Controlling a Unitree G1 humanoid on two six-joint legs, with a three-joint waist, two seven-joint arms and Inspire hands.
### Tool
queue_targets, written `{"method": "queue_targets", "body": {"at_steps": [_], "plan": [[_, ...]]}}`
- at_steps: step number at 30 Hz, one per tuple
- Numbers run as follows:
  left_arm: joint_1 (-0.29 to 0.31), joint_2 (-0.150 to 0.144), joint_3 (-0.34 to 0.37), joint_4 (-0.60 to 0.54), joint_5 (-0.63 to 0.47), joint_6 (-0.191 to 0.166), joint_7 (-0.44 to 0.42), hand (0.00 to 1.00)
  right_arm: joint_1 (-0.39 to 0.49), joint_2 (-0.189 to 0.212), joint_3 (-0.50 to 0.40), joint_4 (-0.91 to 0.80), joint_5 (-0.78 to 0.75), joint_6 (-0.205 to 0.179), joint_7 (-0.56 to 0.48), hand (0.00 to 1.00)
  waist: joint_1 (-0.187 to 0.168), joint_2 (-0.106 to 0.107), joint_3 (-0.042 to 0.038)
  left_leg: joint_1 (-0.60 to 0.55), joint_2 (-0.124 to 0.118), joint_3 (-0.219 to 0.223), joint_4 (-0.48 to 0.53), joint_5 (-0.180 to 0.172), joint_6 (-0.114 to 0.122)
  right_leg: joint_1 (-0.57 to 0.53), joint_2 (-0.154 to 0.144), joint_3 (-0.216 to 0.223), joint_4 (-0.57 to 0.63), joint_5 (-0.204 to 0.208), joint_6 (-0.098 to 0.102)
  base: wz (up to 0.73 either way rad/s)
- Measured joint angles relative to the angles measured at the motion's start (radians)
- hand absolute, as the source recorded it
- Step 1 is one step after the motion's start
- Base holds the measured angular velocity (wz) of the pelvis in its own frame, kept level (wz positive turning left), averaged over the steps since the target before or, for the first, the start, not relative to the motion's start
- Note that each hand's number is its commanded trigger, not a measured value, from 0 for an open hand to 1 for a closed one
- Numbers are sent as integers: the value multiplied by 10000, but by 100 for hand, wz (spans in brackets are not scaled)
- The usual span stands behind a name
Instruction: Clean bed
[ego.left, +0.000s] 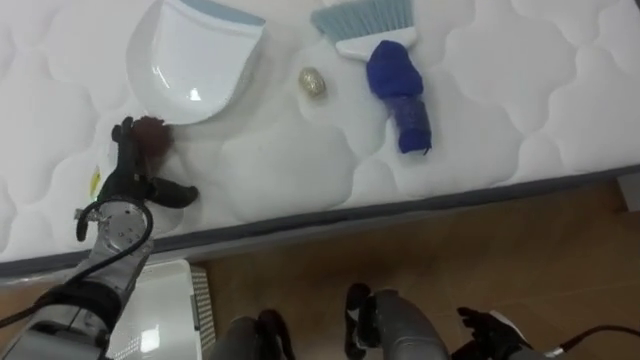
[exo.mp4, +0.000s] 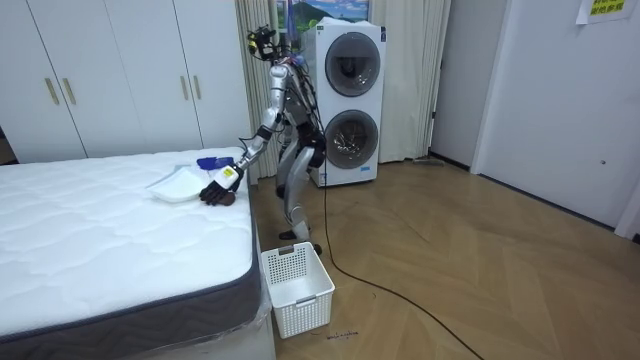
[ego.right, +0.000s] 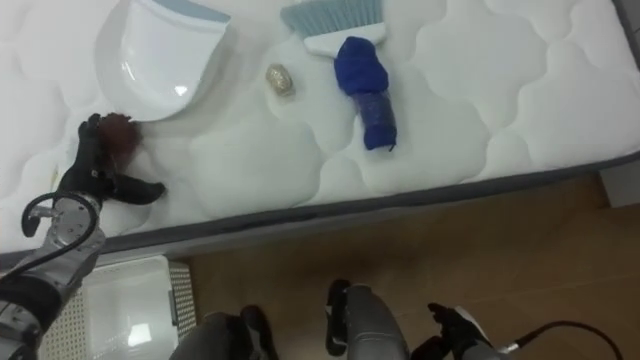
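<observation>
A small dark red-brown lump (ego.left: 153, 132) lies on the white mattress (ego.left: 520, 90) just below the rim of a white dustpan (ego.left: 195, 58). My left hand (ego.left: 133, 180) rests on the mattress near the bed's edge. It is open, with straight fingers reaching up to touch the lump's left side and the thumb spread to the right. A hand brush (ego.left: 385, 55) with pale blue bristles and a dark blue handle lies further right. A small crumpled beige ball (ego.left: 314, 83) sits between dustpan and brush. My right hand (ego.left: 490, 328) hangs low over the floor.
A white slatted basket (exo.mp4: 296, 287) stands on the wooden floor beside the bed, under my left arm. A tiny yellow scrap (ego.left: 95, 183) lies left of my left hand. In the room view I stand at the bed's side, stacked washing machines (exo.mp4: 350, 100) behind me.
</observation>
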Motion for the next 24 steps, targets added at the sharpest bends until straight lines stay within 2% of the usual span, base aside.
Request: {"method": "queue_targets", "body": {"at_steps": [3,4,5,6,11,13,18,21,24], "plan": [[-17,83,-168,33,-21,132,-298,0,-13,-107,8,-41,-17,12,2,0,-12,-7,-2,21,-12,152,33,-4,16,-122,-57,122,154,-8,-4,-7],[-86,97,-168,130,-28,193,-415,63,-8,-147,6,-88,-19,93,1,0,-30,-4,-1,-20,-18,170,73,-7,22,-181,-71,148,213,-11,-9,-7],[-149,104,-172,227,-27,218,-460,89,-2,-145,7,-98,-25,132,3,0,-49,-4,-1,-29,-19,169,109,-12,30,-188,-83,145,256,-27,-19,0],[-320,107,-175,397,-19,342,-617,100,14,-148,6,-101,-50,240,4,0,-96,-7,-1,-43,-36,146,188,-29,50,-191,-142,112,364,-90,-30,10],[-794,227,-146,822,-27,722,-911,100,9,-201,-11,-151,-419,538,-3,0,-263,-20,-6,-130,-153,128,307,-49,89,-315,-283,131,608,-149,-18,5],[-955,382,-147,943,-26,891,-909,100,27,-203,-8,-149,-461,655,-9,0,-324,-29,-12,-153,-155,103,372,-60,107,-314,-311,116,657,-157,-15,4],[-1014,659,-140,1147,-25,1085,-823,100,97,-202,-11,-294,-506,884,-5,0,-541,-43,-22,-177,-147,96,485,-103,179,-298,-330,96,675,-151,21,0],[-1117,677,-163,1155,16,1456,-809,100,273,-201,-13,-496,-796,1047,-16,0,-568,-49,-26,-178,-152,108,516,-145,233,-296,-332,122,670,-145,78,-1],[-1075,566,-312,1173,-2,1571,-851,100,362,-162,-6,-537,-828,1083,-7,0,-564,-48,-27,-170,-156,155,538,-189,274,-298,-372,103,675,-140,105,-3]]}}
